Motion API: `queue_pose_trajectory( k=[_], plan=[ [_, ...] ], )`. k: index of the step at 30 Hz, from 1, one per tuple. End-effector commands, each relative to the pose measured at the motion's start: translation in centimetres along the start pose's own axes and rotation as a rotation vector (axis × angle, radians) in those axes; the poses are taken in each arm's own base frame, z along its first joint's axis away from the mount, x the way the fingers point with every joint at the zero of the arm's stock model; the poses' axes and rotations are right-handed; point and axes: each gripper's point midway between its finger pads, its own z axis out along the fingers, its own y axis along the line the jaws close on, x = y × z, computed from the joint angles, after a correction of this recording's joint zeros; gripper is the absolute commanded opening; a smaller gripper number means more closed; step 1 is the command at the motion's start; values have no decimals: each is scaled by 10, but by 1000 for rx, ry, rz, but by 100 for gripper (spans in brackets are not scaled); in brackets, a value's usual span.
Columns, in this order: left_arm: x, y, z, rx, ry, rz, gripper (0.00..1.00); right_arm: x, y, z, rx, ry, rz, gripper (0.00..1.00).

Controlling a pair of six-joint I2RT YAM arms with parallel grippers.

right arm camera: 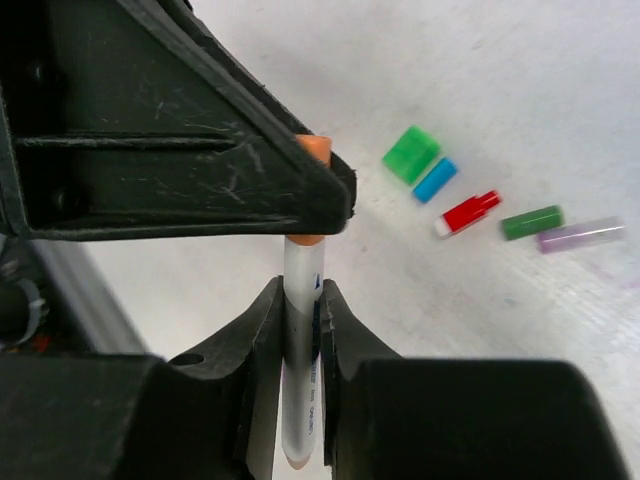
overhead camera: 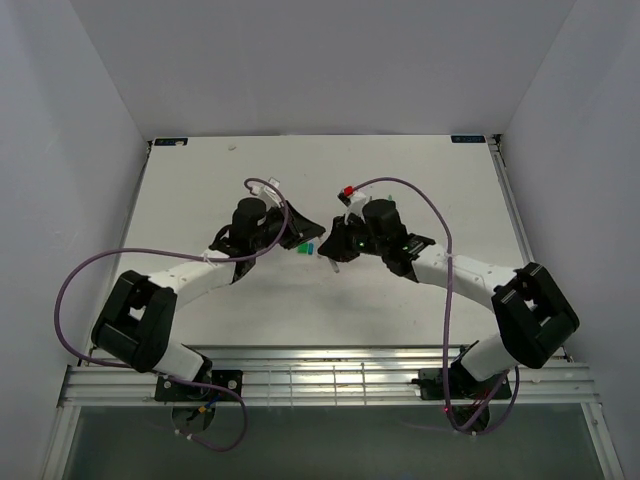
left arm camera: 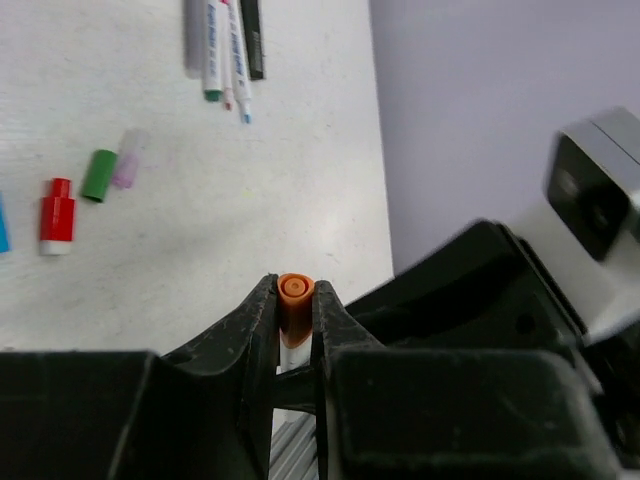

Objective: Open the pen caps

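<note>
A white pen (right arm camera: pixel 300 300) with an orange cap (left arm camera: pixel 295 298) hangs above the table between both grippers. My left gripper (left arm camera: pixel 295 290) is shut on the orange cap (right arm camera: pixel 316 148), whose end pokes out past the fingertips. Gripping the white barrel just below the cap is my right gripper (right arm camera: pixel 300 295), also shut. No gap shows between cap and barrel. In the top view the left gripper (overhead camera: pixel 297 233) and right gripper (overhead camera: pixel 335 244) meet at mid-table. Loose caps lie on the table: green (right arm camera: pixel 411 154), blue (right arm camera: pixel 436 180), red (right arm camera: pixel 468 213), dark green (right arm camera: pixel 531 222) and clear purple (right arm camera: pixel 580 236).
Several more pens (left arm camera: pixel 222 45) lie side by side further off on the white table (left arm camera: pixel 250 200). A purple-grey wall (left arm camera: pixel 470 110) stands beyond the table's edge. Purple cables (overhead camera: pixel 430 205) loop over both arms.
</note>
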Motion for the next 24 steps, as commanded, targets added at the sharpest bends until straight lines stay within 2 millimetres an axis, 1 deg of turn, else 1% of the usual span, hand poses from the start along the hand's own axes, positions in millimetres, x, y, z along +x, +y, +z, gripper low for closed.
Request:
queue_pose_trajectory(
  k=[1,2,3,4,5,6,7,8,10,11,12,13,14,15,16,17,18,19,20,21,22,23,24],
  plan=[
    [-71,-20,-5,-142,-233,28,0,22,-46,-15,461,97,-209,8],
    [-80,-15,-6,-185,-256,16,0,20,-53,-21,585,85,-275,8],
    [-87,-6,-8,-247,-266,4,0,24,-59,-26,645,95,-301,8],
    [-96,-7,-9,-268,-292,8,0,29,-65,-29,702,110,-323,8],
    [-112,-16,-10,-272,-337,20,0,31,-72,-37,771,120,-341,8],
    [-115,-14,-13,-292,-334,17,0,35,-75,-39,785,135,-345,8],
    [-120,-17,-15,-283,-347,32,0,35,-76,-40,789,134,-345,8],
    [-129,-19,-20,-293,-380,50,0,34,-78,-40,780,135,-332,8],
    [-131,-17,-24,-307,-390,73,0,29,-74,-40,746,127,-341,8],
    [-130,-18,-26,-296,-389,83,0,32,-66,-32,658,145,-325,8],
    [-127,-18,-31,-255,-406,86,0,27,-58,-25,587,121,-306,8],
    [-120,-22,-33,-202,-396,84,0,28,-51,-20,509,113,-268,8],
    [-115,-25,-36,-151,-395,88,0,34,-31,-12,323,129,-215,8],
    [-105,-31,-41,-52,-386,107,0,16,-7,-5,173,48,-210,8],
    [-101,-36,-42,8,-375,119,0,28,4,-4,72,58,-164,8],
    [-97,-40,-44,56,-360,128,0,31,29,-6,-87,69,-151,8],
    [-89,-40,-46,106,-340,139,0,23,41,-6,-158,32,-158,8],
    [-84,-44,-49,150,-332,153,0,26,52,-8,-224,43,-120,8],
    [-87,-65,-58,261,-372,202,0,28,68,-16,-351,67,-101,8],
    [-83,-69,-63,300,-374,206,0,29,74,-18,-401,69,-81,8],
    [-70,-64,-65,326,-346,205,0,24,81,-20,-455,37,-88,8],
    [-72,-81,-75,413,-373,235,0,25,87,-25,-492,52,-61,8],
    [-70,-78,-75,415,-364,227,0,26,89,-26,-505,55,-52,8]
  ],
)
